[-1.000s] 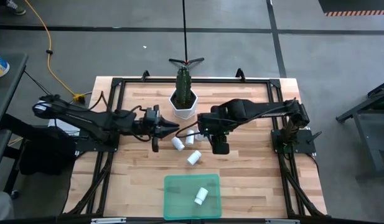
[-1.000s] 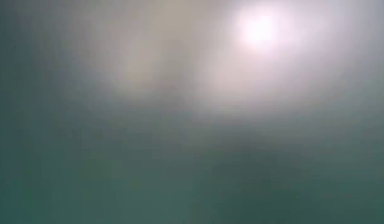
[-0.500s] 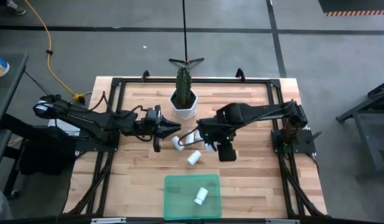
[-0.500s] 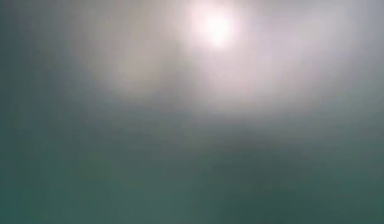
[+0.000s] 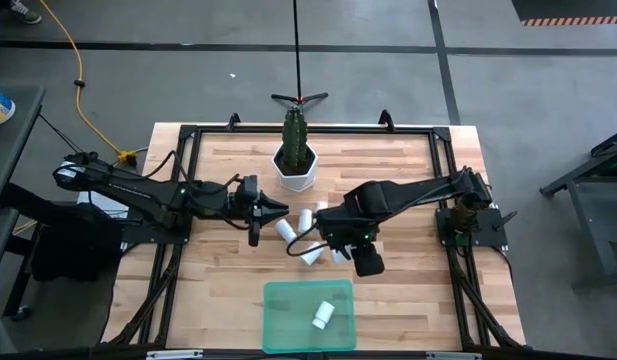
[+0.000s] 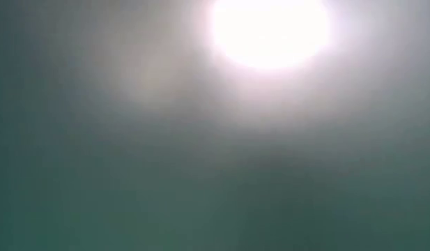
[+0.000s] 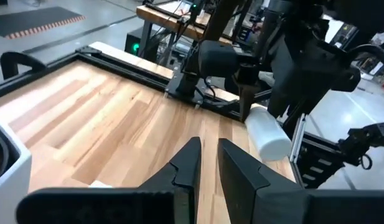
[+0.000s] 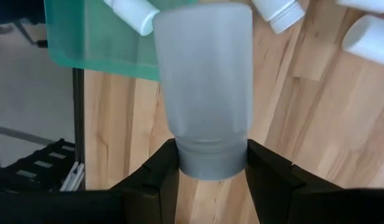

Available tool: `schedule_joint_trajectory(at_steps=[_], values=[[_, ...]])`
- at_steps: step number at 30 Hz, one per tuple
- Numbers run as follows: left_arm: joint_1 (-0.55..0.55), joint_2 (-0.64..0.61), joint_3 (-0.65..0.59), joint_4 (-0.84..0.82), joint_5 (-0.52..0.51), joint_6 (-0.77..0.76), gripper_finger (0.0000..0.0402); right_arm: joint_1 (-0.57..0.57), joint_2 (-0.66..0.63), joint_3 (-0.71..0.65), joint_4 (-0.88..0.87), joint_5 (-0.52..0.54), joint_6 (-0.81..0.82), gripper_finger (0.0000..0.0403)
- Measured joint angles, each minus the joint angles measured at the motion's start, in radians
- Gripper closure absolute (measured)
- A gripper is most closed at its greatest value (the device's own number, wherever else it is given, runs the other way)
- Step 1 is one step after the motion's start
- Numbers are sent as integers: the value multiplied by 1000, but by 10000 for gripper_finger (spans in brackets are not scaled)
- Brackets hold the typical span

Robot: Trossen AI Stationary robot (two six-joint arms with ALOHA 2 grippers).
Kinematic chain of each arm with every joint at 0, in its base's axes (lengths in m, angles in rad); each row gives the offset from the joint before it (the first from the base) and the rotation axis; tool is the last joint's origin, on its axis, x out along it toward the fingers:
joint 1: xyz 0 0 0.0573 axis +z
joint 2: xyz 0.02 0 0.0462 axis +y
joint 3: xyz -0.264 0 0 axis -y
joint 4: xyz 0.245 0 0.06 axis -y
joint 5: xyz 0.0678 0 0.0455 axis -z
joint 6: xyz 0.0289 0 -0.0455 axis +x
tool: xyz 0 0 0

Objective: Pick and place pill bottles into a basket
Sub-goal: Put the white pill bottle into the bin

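Pill bottles: smooth white plastic cylinders, seen in three places. One point(image 8: 204, 93) is pinched at its ribbed cap end between the two dark fingers of the right hand point(image 8: 209, 163), held above the table's middle with its body pointing toward the basket. In the high view this hand point(image 5: 338, 250) is just right of the loose bottles. Loose bottles point(image 5: 293, 227) lie on their sides as a small cluster on the table, just beside the right hand and in front of the plant pot. One further bottle point(image 5: 322, 315) lies on its side inside the basket.

Basket point(image 5: 278, 300): shallow, translucent green, rectangular with rounded corners, at the near edge of the table.

Left hand point(image 5: 276, 209): fingers slightly apart, holding nothing, hovering just left of the cluster.

Table point(image 5: 208, 260): pale wooden planks, visible grain, black metal frame.

Plant pot point(image 5: 295, 172): white, hexagonal, holding a dark green plant, at the far middle.

Low view: only a blurred glare, nothing discernible.
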Motion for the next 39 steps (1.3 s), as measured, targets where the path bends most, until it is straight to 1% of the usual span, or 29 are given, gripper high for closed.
schedule_joint_trajectory(at_steps=[2,6,9,11,15,17,20,23,25,27,33,39], values=[[0,0,0,15,0,-2,312,7,0,24,1,17,-5,261],[0,-1,1,18,0,-16,312,24,-1,97,33,145,-2,261],[0,-1,1,18,5,-24,312,27,-1,157,150,190,12,261],[0,-1,1,18,14,-24,312,28,-3,175,278,196,6,261],[0,-1,1,18,16,-23,312,36,-3,186,512,175,-16,261],[0,-1,1,18,17,-23,312,37,-3,182,590,173,-30,261],[0,-1,1,19,34,-22,312,35,-2,181,653,191,-43,261],[0,-1,1,44,96,-5,312,35,0,181,661,246,-52,261],[0,-6,1,81,134,44,312,32,0,181,645,270,-52,261],[-1,-22,1,102,139,84,312,27,0,180,632,283,-52,261],[0,-99,1,71,56,154,312,15,1,180,616,319,-38,261],[0,-196,1,-20,-21,190,312,0,44,152,539,299,-13,261]])
